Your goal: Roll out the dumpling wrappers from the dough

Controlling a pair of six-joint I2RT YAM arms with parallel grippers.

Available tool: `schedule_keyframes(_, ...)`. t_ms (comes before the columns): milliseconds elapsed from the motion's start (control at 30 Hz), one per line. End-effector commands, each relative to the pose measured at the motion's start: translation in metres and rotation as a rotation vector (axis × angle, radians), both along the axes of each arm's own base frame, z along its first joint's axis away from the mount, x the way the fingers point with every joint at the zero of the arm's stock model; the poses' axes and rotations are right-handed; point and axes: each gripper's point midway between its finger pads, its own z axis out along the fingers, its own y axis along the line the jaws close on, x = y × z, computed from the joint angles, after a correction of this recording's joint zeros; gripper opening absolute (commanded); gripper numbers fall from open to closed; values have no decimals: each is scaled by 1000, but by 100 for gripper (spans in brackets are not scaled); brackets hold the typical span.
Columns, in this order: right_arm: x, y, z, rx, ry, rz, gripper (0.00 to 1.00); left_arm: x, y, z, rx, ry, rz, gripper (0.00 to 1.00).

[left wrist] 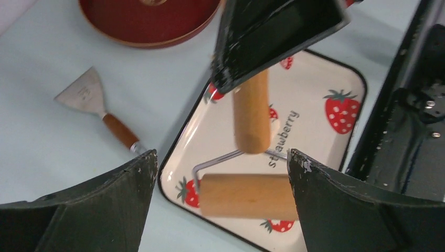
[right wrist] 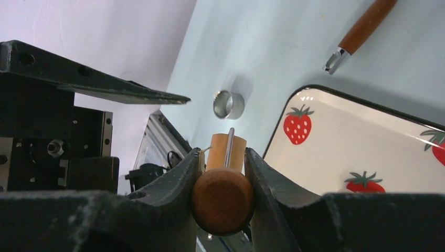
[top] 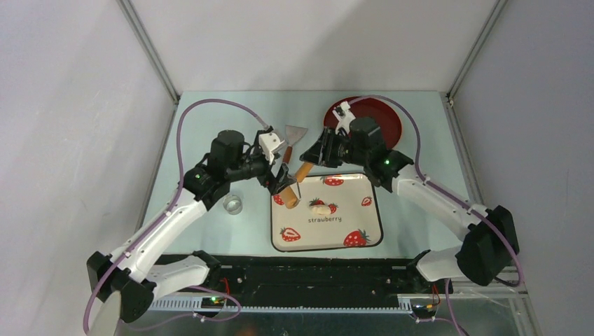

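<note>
Lab — white-panelled framed enclosure (top: 294, 42)

**Printed text, all views.** One word only: "strawberry", lower-case, dark letters, on the cream floor of the tray (top: 350, 210), approx. centre, as seen from the top ext. view. Left wrist view: same word on the tray (left wrist: 315, 89), running slantwise, just beside the handle of the rolling pin (left wrist: 252, 113). Scraper (left wrist: 84, 94): small stamped mark on the blade, too small to read.
</note>
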Motion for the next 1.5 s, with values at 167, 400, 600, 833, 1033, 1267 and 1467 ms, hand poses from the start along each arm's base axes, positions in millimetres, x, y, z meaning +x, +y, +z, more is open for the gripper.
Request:
schedule_keyframes(167,3,-1,62,163,-190,-146,0,-15,-36,25,-130,-51,-138,94)
schedule_keyframes(400,0,-5,70,173,-219,-160,0,-10,-54,7,-121,-20,-141,89)
schedule_keyframes(600,-3,-5,77,193,-224,-145,0,4,-56,-4,-110,-41,-96,84)
schedule_keyframes(833,-3,-6,77,199,-218,-128,0,5,-64,-12,-105,-16,-130,40)
schedule_keyframes(1033,-2,-7,71,193,-201,-97,0,5,-63,-10,-101,-27,-135,0)
schedule_keyframes(1267,0,-28,61,180,-147,-15,81,4,-39,-15,-13,-145,-106,0)
schedule_keyframes(1467,-16,-56,61,154,-106,75,99,-5,-14,-26,112,-215,-117,0)
